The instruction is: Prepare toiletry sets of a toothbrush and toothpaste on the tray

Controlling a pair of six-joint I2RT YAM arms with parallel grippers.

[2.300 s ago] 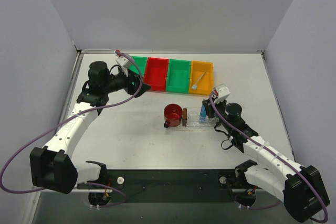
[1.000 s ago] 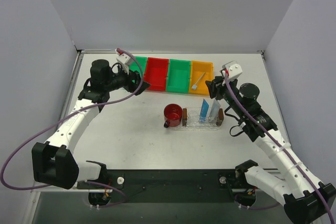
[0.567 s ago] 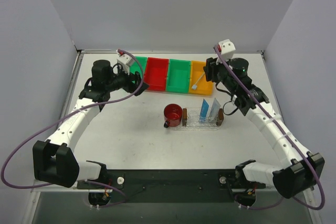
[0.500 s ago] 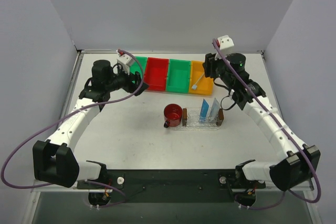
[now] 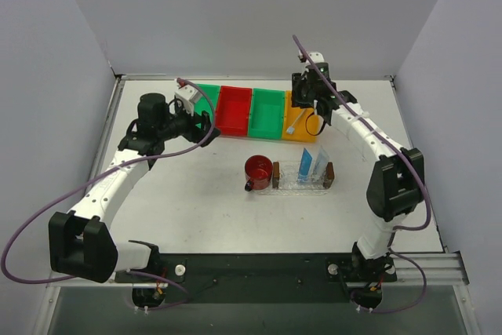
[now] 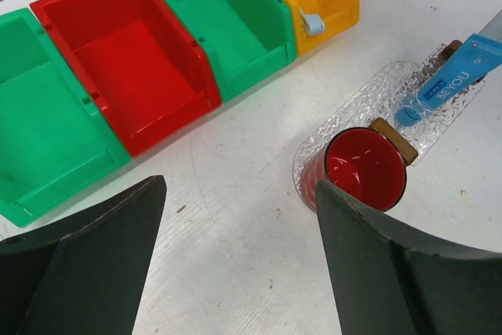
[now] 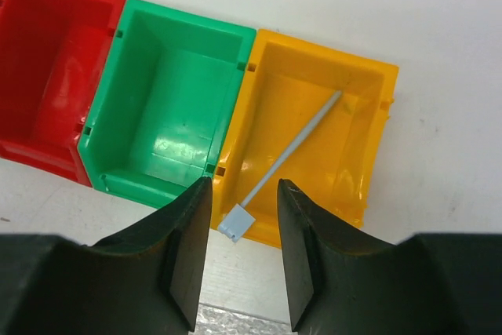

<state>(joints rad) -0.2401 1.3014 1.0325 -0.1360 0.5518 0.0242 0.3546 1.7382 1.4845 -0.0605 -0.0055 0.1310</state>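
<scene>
Right claw (image 7: 244, 186) is hanging over the near wall of the yellow bin (image 7: 333, 174), jaws standing partly apart and gripping nothing. The toothbrush (image 7: 289, 158) is lying slantwise in that bin, right under the gap. Its handle end is pointing to the far right corner and its head is poking over the near wall. Nothing is lying over it or blocking it from above; the bin walls are flanking it on both sides. Touching the yellow bin on its left is a green bin (image 7: 169, 115), then a red bin (image 7: 47, 60), then a second green bin (image 6: 47, 131), all in one row. Nearer the arms, the clear bubbly tray (image 5: 290, 182) is sitting on the bench (image 5: 196, 202). A blue toothpaste tube (image 5: 303, 164) and a pale toothpaste tube (image 5: 319, 161) are leaning side by side in it, between its wooden end blocks. A red cup (image 5: 258, 170) is standing just beside the left block. Left claw (image 6: 239, 194) is hovering by the left end of the bin row, jaws spread wide, holding nothing, well apart from the tray.
</scene>
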